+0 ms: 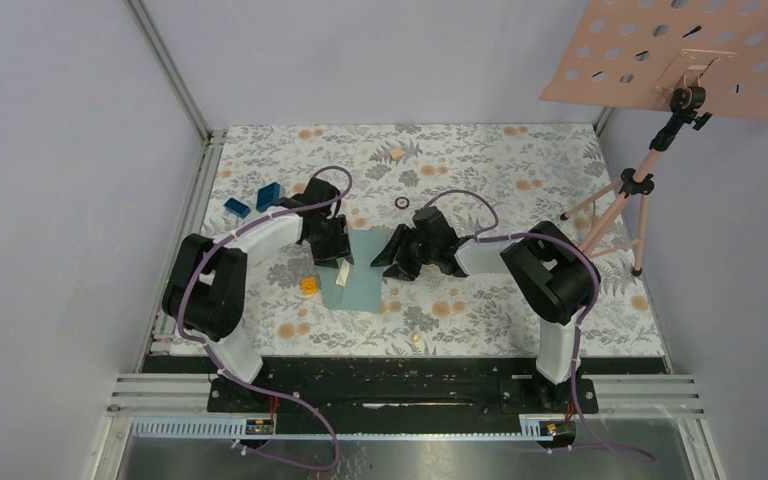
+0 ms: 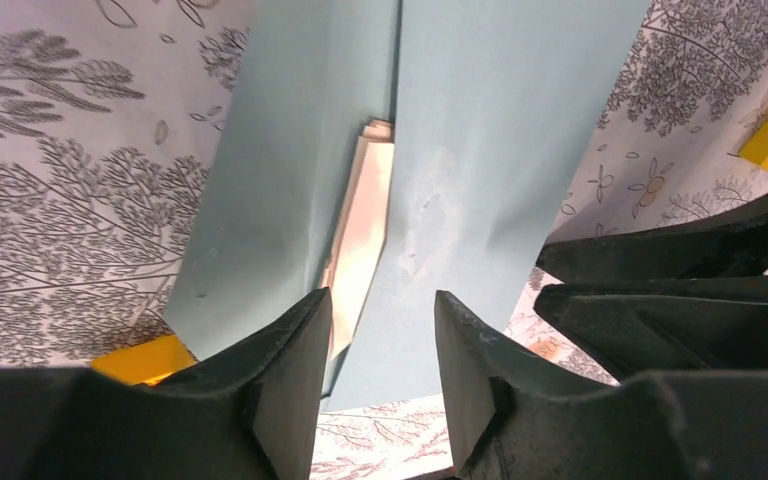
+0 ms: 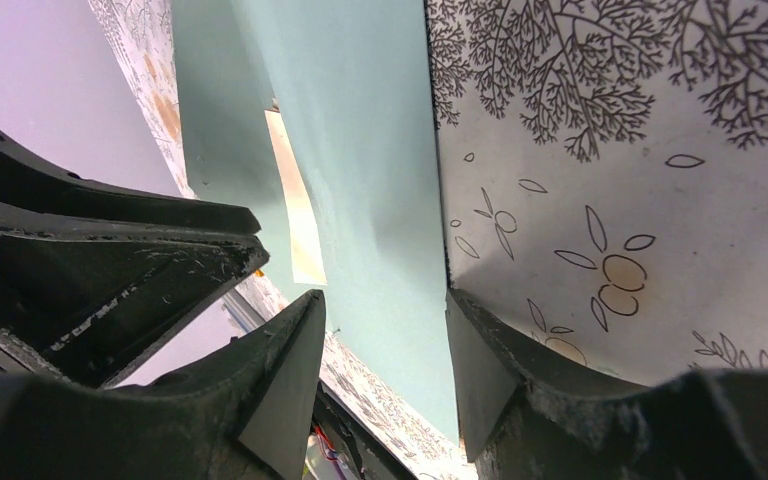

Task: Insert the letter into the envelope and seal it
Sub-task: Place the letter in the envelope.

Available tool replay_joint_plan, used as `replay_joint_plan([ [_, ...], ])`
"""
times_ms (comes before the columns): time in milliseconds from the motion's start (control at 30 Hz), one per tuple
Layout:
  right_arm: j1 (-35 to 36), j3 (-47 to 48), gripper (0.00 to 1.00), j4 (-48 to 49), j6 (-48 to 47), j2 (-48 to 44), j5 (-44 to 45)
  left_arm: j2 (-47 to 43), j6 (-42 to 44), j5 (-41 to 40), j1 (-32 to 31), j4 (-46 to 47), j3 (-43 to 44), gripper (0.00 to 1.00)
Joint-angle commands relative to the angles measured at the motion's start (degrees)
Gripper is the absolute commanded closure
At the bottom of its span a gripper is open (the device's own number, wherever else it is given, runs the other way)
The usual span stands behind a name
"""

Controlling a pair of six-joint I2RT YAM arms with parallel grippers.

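The letter [image 2: 360, 215] lies partly tucked in the envelope [image 2: 490, 130], flat on the tabletop [image 1: 480, 160], with a cream strip showing; my left tool [image 2: 380, 320] and right tool [image 3: 382, 310] stand apart, gripping nothing, flanking it, probably to push the letter home

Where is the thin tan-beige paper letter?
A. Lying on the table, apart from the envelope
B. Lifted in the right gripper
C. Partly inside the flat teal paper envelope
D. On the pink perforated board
C: the left wrist view shows a strip of the tan-beige paper letter between layers of the teal paper envelope.
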Motion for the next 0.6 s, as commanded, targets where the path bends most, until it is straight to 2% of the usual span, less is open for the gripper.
replay_joint_plan([
  [0,0.71,-1.40,0.44,-2.48,-0.60,1.70,0.94,-1.91,0.57,-3.37,-0.11,-0.34,1.62,0.59],
  [333,0.69,-1.09,0.44,-2.77,-0.77,1.70,0.75,3.34,0.07,-1.29,-0.20,1.22,2.05,0.60],
  [567,0.71,-0.82,0.45,-2.65,-0.68,2.05,0.61,5.32,-1.06,4.78,-0.46,2.37,2.27,0.60],
])
